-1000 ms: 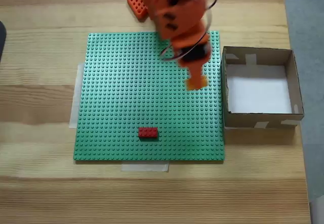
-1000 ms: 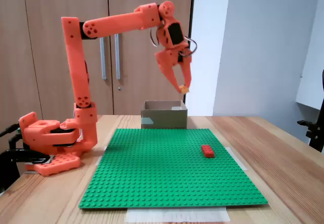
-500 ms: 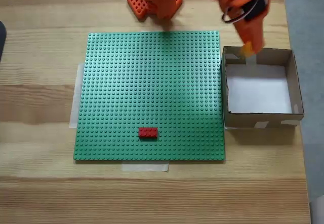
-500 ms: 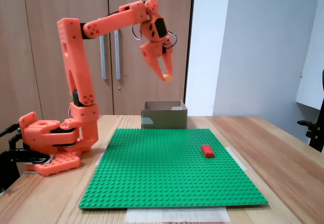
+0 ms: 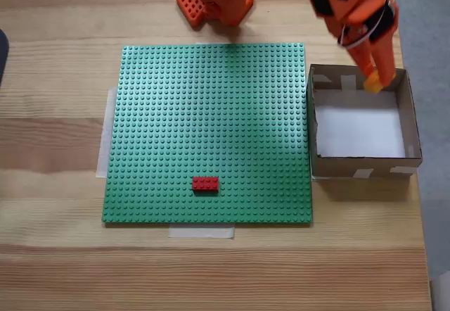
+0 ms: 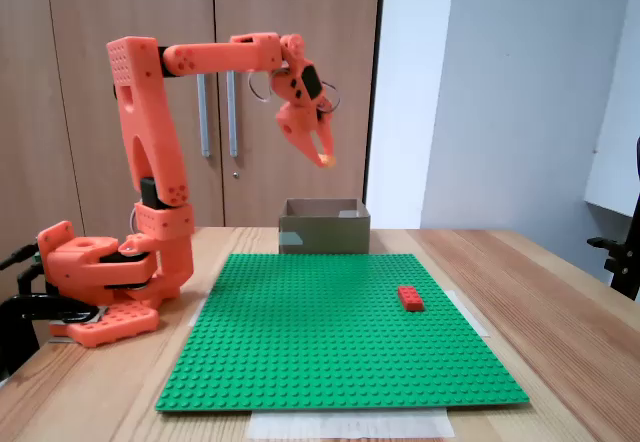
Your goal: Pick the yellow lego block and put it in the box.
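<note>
Transport phase. The end effector is closed on the yellow lego block, carrying it high above the tabletop. In the top-down fixed view the brick lies over the far right corner of the box; in the side-on fixed view it hangs well above the box, a height that likely serves to clear the walls. The red brick sits untouched on the green baseplate.
</note>
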Controlling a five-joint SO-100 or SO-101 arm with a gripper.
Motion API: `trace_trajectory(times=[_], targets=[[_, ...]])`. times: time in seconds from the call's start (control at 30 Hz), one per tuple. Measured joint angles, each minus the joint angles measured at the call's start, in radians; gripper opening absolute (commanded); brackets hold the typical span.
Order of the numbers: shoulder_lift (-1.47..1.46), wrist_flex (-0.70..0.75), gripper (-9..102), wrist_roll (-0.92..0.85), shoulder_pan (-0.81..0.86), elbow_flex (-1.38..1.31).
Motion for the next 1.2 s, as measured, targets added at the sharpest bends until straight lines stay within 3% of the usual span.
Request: trace_trajectory(times=[0.4,0.77,1.2], targets=[[0.002,-0.202,2,0.021,-0.021,0.278],[-0.006,-0.279,1,0.003,-0.031,0.322],[-0.281,-0.143,0,0.012,-0.031,0.04]])
